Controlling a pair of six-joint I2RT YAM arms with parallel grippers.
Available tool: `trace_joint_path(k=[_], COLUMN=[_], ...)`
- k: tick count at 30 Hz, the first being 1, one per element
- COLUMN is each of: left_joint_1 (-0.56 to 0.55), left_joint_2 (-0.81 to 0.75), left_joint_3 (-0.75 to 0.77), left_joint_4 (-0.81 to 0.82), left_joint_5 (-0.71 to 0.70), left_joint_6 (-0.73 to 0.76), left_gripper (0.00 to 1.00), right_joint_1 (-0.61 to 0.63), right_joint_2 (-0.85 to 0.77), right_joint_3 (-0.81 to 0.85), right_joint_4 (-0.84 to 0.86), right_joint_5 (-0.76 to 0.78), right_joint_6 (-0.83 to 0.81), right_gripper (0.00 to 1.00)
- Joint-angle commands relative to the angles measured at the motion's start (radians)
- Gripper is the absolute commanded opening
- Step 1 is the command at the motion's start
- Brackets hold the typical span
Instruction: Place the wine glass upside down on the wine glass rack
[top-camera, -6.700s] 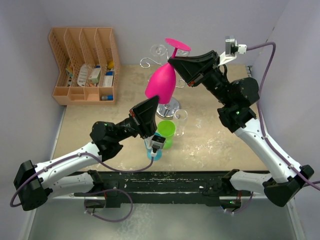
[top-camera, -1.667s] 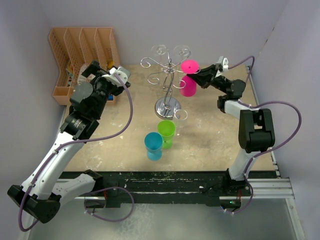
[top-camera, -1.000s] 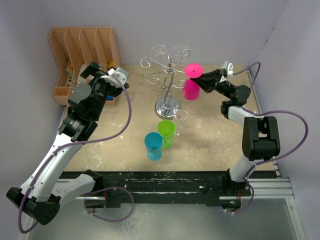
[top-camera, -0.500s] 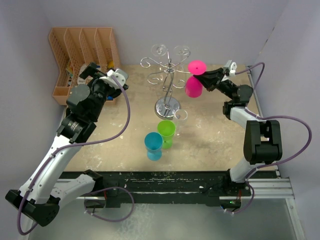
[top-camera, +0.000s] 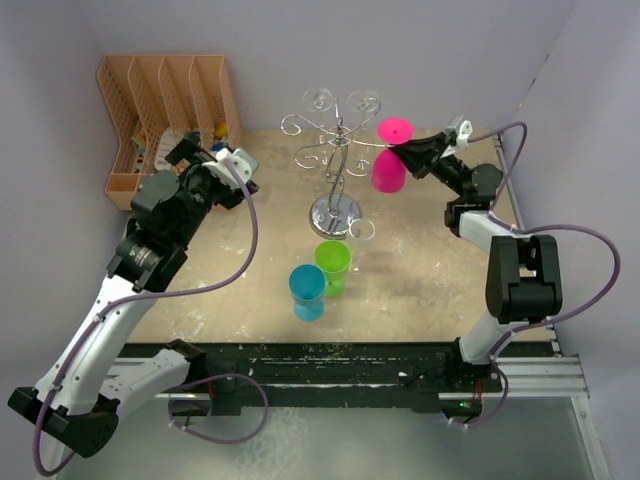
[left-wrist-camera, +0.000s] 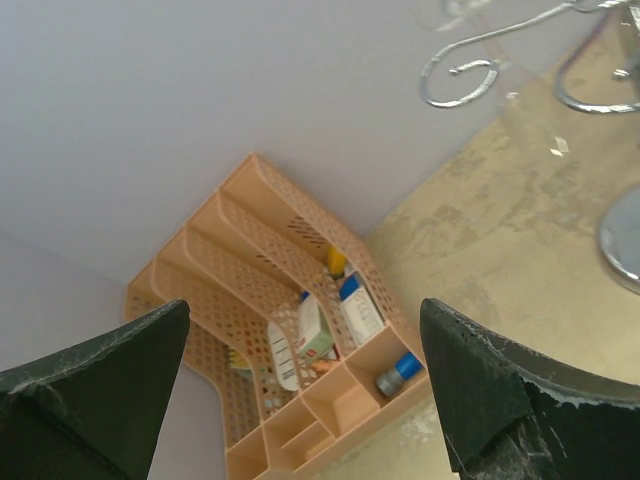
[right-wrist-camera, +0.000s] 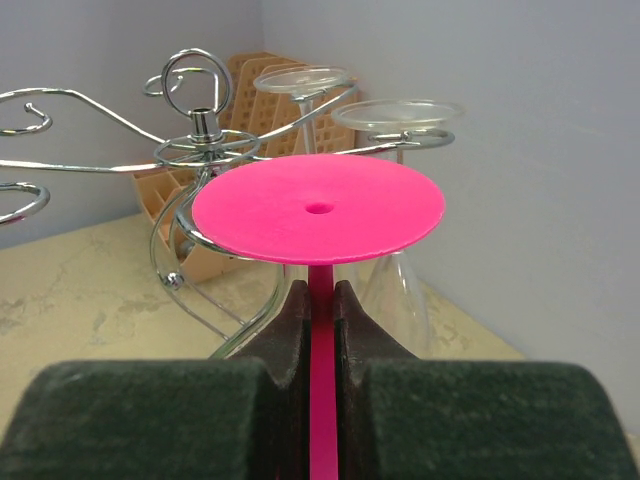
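An orange slotted plastic file holder (top-camera: 170, 120) sits far left. The left gripper (left-wrist-camera: 302, 310) hangs near it, jaws wide, holding nothing. The shiny silver wire rack (top-camera: 338, 150) stands mid-table. The right gripper (top-camera: 403, 152) pinches the stem of the pink plastic wine glass (top-camera: 388, 172), upside down beside the rack's right arm.

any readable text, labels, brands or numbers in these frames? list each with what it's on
No text can be read in any view.
Small boxes in the orange file organiser: printed labels, too blurred to read in the left wrist view and too small in the top view.
Pink wine glass, wine glass rack, green cup, blue cup: no markings visible.
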Motion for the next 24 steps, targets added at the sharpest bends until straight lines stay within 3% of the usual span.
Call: trace_joint_path(k=[1, 8, 12, 14, 17, 24], left_joint_1=[0.006, 0.007, 0.002, -0.015, -0.065, -0.195], left_joint_2=[-0.01, 0.008, 0.042, 0.075, 0.115, 0.176], left_joint_3=[0.073, 0.111, 0.134, 0.168, 0.215, 0.302], left_joint_4=[-0.163, -0.378, -0.477, -0.543, -0.63, -0.745], left_joint_5=[0.183, 0.407, 0.479, 0.505, 0.519, 0.516], left_joint_6=[-0.042, -0.053, -0.042, -0.034, -0.011, -0.038], left_gripper=[1.0, 1.0, 1.0, 1.0, 1.0, 0.99], right_joint_1=[0.004, 0.015, 0.022, 0.023, 0.023, 0.023], right_joint_2=[0.01, 0.025, 0.026, 0.017, -0.008, -0.067], right_joint_3=[0.077, 0.094, 0.095, 0.091, 0.079, 0.021], right_joint_4=[0.043, 0.047, 0.057, 0.062, 0.063, 0.038], right_joint_5=[0.025, 0.018, 0.017, 0.018, 0.019, 0.012], right_joint_6=[0.006, 0.006, 0.011, 0.015, 0.011, -0.026], right_gripper=[0.02, 0.1, 0.19, 0.22, 0.35, 0.42])
